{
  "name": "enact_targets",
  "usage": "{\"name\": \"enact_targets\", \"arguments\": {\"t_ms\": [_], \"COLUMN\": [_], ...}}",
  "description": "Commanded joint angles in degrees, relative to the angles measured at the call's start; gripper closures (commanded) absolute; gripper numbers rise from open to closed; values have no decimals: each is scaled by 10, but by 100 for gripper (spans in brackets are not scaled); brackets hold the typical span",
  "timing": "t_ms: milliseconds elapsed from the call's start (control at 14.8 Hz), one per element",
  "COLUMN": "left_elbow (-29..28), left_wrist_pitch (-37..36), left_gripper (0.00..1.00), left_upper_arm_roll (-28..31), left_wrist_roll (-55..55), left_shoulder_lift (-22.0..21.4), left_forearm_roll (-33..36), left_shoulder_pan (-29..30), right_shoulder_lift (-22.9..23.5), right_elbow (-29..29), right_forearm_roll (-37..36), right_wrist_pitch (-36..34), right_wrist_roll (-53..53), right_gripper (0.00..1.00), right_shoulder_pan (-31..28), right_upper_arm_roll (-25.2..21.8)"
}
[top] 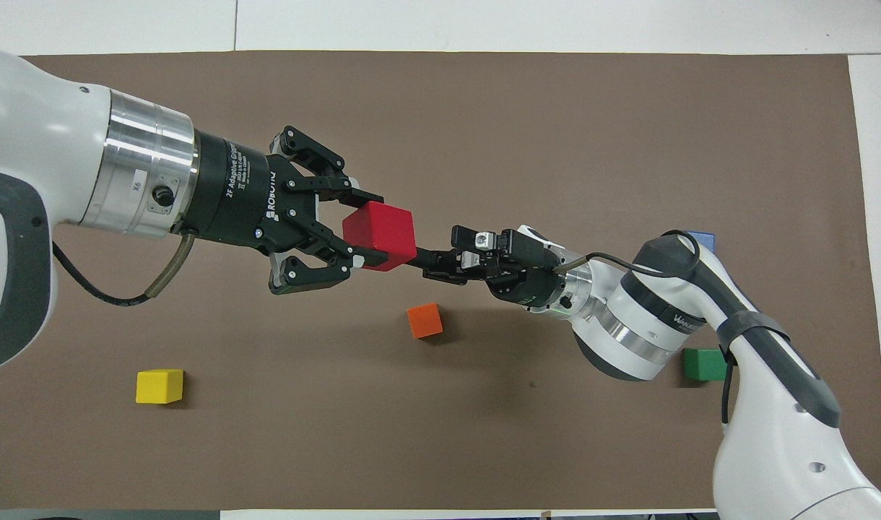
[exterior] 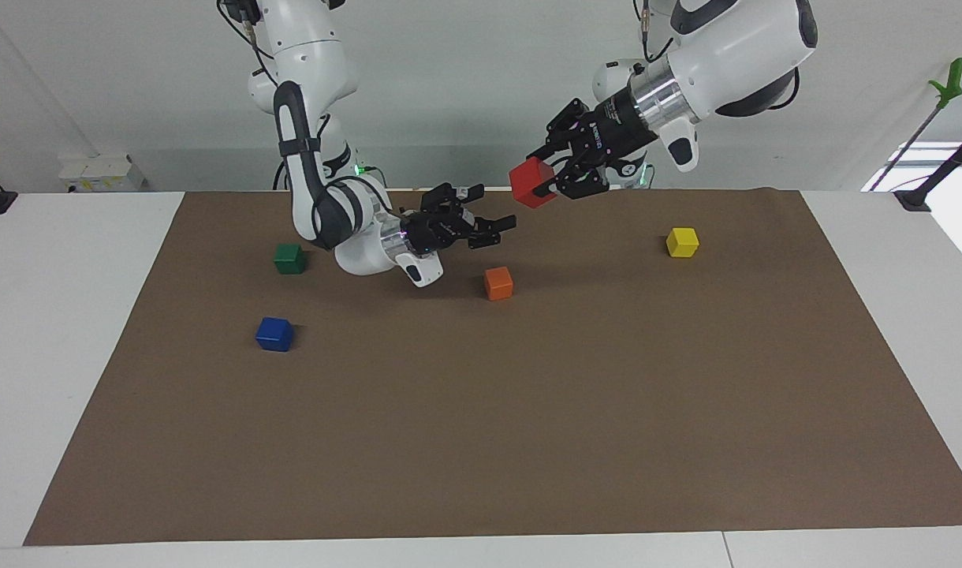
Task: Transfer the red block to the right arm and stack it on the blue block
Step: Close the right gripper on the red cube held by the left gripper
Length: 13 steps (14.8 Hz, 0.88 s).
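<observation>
Handover step, mid-air. My left gripper [exterior: 546, 183] is clamped on the red block [exterior: 531, 182], holding it up over the mat [exterior: 528, 442] around the middle of its depth, about mid-length. My right gripper [exterior: 503, 226] is spread wide, holds nothing, and sits just below and beside the block, over the orange block [exterior: 498, 283]. In the facing view there is a gap between the two, so I judge no contact yet. The blue block [exterior: 274, 334] sits on the mat toward my right arm's end, well apart from the handover spot, with the green block [exterior: 289, 258] near it.

Next: bring my right fingers around the block's free faces, pinch, then release with the left. Risk: fingers clashing with the left's.
</observation>
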Motion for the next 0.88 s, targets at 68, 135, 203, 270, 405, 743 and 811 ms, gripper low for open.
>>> {"name": "enact_targets", "arguments": {"t_ms": [68, 135, 203, 270, 405, 743, 811], "left_elbow": [16, 16, 16, 16, 16, 12, 11], "left_wrist_pitch": [-6, -5, -6, -6, 0, 4, 4], "left_gripper": [100, 100, 100, 100, 100, 100, 100], "left_upper_arm_roll": [2, 2, 2, 2, 2, 2, 2], "left_wrist_roll": [-13, -13, -13, -13, -13, -13, -13], "left_shoulder_lift": [9, 9, 9, 9, 8, 6, 6], "left_forearm_roll": [-13, -13, -13, -12, -13, -9, -8], "left_shoulder_pan": [-5, -6, -7, -10, -16, -24, -29], "right_shoulder_lift": [9, 10, 11, 10, 11, 8, 2], "right_elbow": [19, 19, 19, 20, 28, 44, 43], "right_forearm_roll": [37, 42, 51, 57, 61, 104, 104], "right_wrist_pitch": [4, 4, 4, 6, 22, 62, 64], "right_wrist_roll": [44, 43, 43, 43, 42, 71, 77], "right_gripper": [0, 0, 0, 0, 0, 0, 0], "right_shoulder_pan": [6, 17, 20, 21, 26, 43, 44], "right_upper_arm_roll": [4, 7, 7, 8, 14, 23, 23]}}
